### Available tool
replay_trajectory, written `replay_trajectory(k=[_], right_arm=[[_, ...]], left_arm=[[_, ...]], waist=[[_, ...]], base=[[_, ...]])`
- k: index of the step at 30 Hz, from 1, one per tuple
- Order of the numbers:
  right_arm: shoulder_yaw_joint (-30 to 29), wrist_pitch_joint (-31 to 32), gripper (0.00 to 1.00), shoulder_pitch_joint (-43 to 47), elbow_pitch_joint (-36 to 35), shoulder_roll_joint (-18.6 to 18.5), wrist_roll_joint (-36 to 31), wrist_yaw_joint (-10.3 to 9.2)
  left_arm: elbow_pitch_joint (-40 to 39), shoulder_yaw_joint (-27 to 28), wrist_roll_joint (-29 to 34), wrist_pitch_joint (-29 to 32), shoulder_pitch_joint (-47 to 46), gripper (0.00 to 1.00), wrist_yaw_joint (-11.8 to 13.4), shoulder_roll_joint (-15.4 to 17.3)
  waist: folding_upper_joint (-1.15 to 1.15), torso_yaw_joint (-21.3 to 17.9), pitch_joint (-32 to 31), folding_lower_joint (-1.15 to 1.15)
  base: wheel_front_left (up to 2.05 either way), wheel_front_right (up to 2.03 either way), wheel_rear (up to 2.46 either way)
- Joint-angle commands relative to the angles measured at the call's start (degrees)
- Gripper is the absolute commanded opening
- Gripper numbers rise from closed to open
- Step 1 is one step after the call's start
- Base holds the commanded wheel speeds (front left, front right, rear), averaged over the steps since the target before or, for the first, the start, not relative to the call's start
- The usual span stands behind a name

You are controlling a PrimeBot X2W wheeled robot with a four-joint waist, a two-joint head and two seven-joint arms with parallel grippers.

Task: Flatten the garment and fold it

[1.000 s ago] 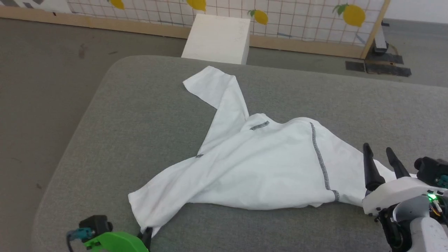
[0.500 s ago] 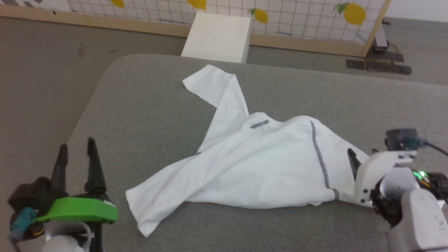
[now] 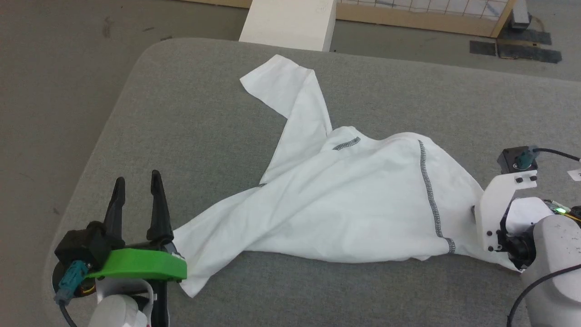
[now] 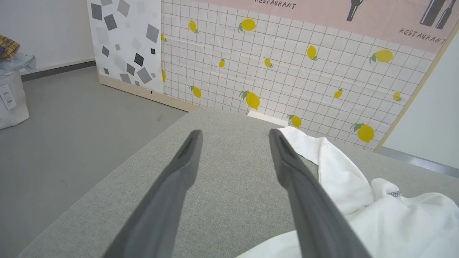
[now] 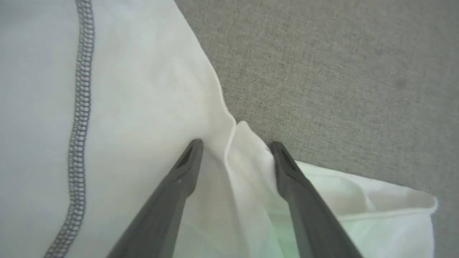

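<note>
The garment point(image 3: 354, 204), a white T-shirt with dark zigzag seams, lies crumpled on the grey padded table point(image 3: 190, 127), one sleeve reaching toward the far edge. My left gripper point(image 3: 137, 178) stands open just left of the garment's near-left corner, nothing between its fingers. In the left wrist view the left gripper point(image 4: 235, 133) hovers over bare grey surface, with the garment point(image 4: 394, 215) off to its right. My right gripper point(image 5: 235, 144) is open and points down at the garment's point(image 5: 136, 107) right edge, its fingers straddling a raised fold there. In the head view the right wrist's white mount point(image 3: 497, 204) hides those fingers.
A rigid white box point(image 3: 290, 22) stands on the floor just past the table's far edge. Beyond it runs a wood-framed panel point(image 3: 408, 16) with lemon-patterned tiles point(image 4: 287, 64). Grey floor point(image 3: 54, 91) lies left of the table's rounded corner. A white bag point(image 4: 10, 96) stands far left.
The head camera has tilted down. My left gripper let go of the garment's near-left corner, opened and rose beside it. My right gripper tipped over to point down onto the garment's right edge.
</note>
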Motion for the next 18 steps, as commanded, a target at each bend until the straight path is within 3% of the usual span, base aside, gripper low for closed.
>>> replay_trajectory(k=[1, 2, 3, 11, 18], right_arm=[[0.33, 1.05, 0.39, 0.72, 0.21, -0.31, 1.00, -0.08], [0.53, 1.09, 0.06, 0.80, -0.14, -0.53, 1.48, -0.08], [0.71, 0.96, 0.00, 0.93, -0.58, -0.90, 2.10, -0.08], [-4.70, 0.49, 0.00, 2.13, -4.32, -6.13, 2.84, -0.08], [-17.85, 1.00, 0.00, 4.47, -5.79, -8.41, -4.15, -0.08]], left_arm=[[-0.09, 0.39, 0.89, -0.48, -0.62, 1.00, -0.55, -0.56], [-0.07, 0.51, 0.94, -0.48, -0.59, 1.00, -0.72, -0.80], [-0.05, 0.61, 1.02, -0.48, -0.62, 1.00, -0.96, -1.12], [0.64, 1.02, 1.78, -0.49, -0.88, 1.00, -2.26, -2.54], [2.02, 0.54, 2.49, -0.50, -1.09, 1.00, -3.17, -2.89]], waist=[[0.00, 0.45, 0.83, 0.00], [0.00, 0.46, 0.94, 0.00], [0.00, 0.44, 0.99, 0.00], [0.00, -0.21, 0.25, 0.00], [0.00, -0.82, -0.30, 0.00]], base=[[0.00, 0.00, 0.00], [0.00, 0.00, 0.00], [0.00, 0.00, 0.00], [0.00, 0.00, 0.00], [0.00, 0.00, 0.00]])
